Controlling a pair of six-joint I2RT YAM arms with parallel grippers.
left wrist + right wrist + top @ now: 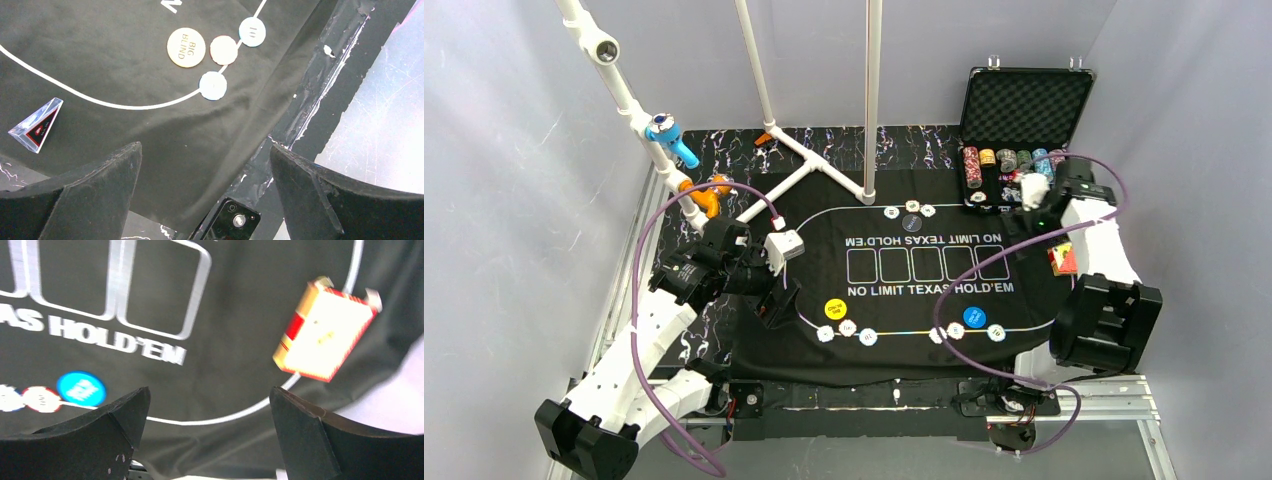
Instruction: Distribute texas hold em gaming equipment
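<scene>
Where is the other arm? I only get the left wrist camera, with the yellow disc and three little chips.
Observer: The right gripper hangs open over the right end of the mat, holding nothing.
Operator: Is there anything near it?
Observer: A red-and-yellow card box lies on the mat just ahead of it.
Operator: Is there another big disc like my yellow one?
Observer: Yes, a blue disc sits near the mat's front edge, with small chips on either side.
</scene>
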